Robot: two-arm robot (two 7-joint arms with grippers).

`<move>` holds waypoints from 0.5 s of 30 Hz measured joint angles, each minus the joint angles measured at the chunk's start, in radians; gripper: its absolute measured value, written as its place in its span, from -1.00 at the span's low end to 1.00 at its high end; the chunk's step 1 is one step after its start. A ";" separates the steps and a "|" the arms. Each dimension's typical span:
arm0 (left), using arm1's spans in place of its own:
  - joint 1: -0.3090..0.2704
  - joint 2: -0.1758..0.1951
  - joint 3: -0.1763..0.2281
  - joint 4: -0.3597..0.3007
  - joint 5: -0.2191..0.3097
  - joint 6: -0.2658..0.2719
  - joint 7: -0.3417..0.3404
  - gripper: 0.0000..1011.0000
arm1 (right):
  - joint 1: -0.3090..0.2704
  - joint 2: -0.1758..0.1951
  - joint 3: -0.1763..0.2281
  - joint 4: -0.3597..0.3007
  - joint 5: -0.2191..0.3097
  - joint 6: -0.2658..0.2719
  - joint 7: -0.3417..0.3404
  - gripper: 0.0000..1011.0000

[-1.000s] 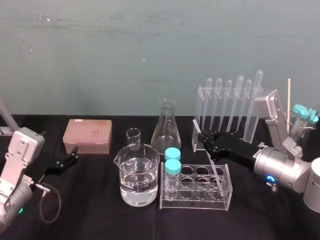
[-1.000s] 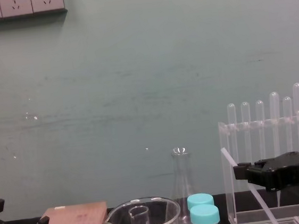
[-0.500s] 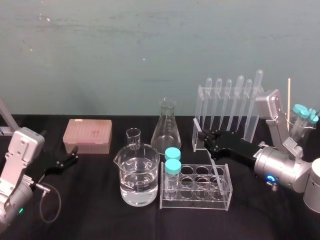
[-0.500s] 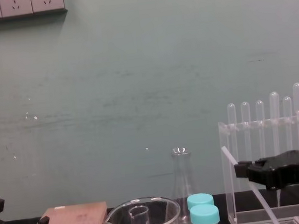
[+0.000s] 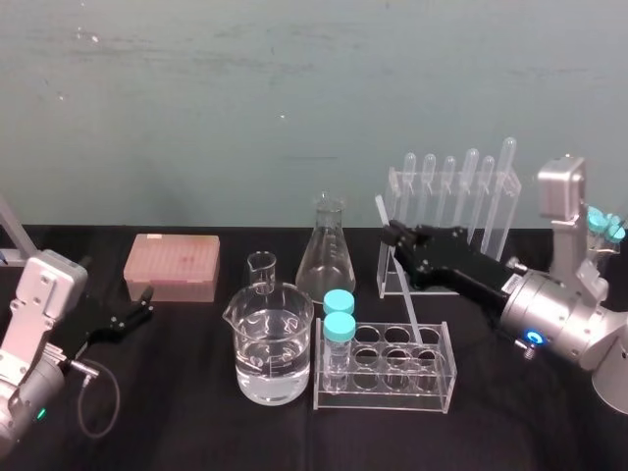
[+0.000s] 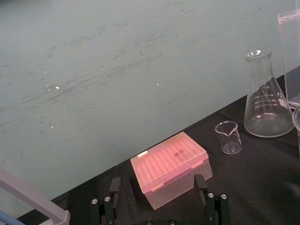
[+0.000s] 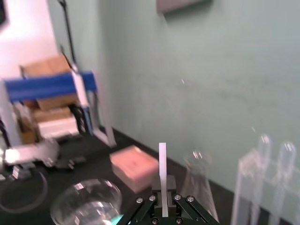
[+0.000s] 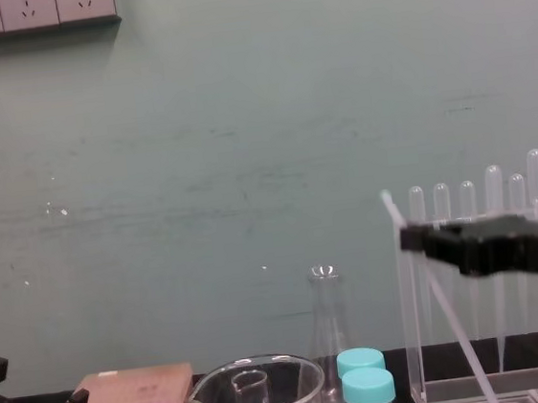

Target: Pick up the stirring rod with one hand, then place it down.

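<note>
My right hand [image 5: 396, 235] has its jaws pinched narrow on the stirring rod [image 5: 413, 312] near its top; the rod slants down below them to the tube rack [image 5: 385, 391]. The pipette stand [image 5: 453, 183] is close behind, with open room above. My left hand [image 5: 143, 306] rests far off, jaws wide

stirring rod [image 5: 411, 304]: translucent, smooth | flask [image 5: 327, 260]: clear glossy glass | table cover [image 5: 177, 392]: matt black

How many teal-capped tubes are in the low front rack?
2, both at the left end of the rack: the front tube, and the rear tube directly behind it.
</note>
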 joint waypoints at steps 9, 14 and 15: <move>0.000 0.000 0.000 0.000 0.000 0.000 0.000 0.98 | -0.030 -0.005 0.025 -0.062 0.013 -0.168 0.023 -0.89; 0.000 0.000 0.000 0.000 0.000 0.000 0.000 0.98 | -0.068 -0.018 0.059 -0.085 -0.040 -0.331 0.003 -0.89; 0.000 0.000 0.000 0.000 0.000 0.000 0.000 0.98 | -0.074 -0.023 0.069 -0.079 -0.042 -0.363 0.005 -0.89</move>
